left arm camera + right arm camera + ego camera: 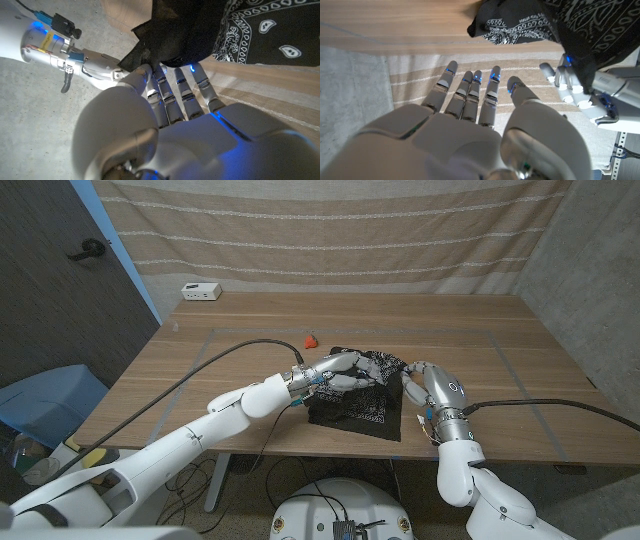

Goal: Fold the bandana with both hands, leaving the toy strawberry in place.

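The black bandana (356,410) with white paisley print lies bunched near the table's front edge, between both hands. My left hand (345,372) reaches in from the left and grips a raised fold of it; in the left wrist view its fingers (175,85) curl into the dark cloth (260,30). Just right of the bandana, my right hand (428,380) holds nothing. The right wrist view shows its fingers (470,90) spread, apart from the cloth (520,25), with my left hand (575,85) holding the fabric. The small red toy strawberry (310,338) sits on the wood behind the bandana.
A white box (201,291) stands at the table's far left corner. A black cable (200,370) runs along my left arm above the table. Grey tape lines mark the wood. A striped curtain hangs behind, and a blue bin (45,395) stands on the floor at left.
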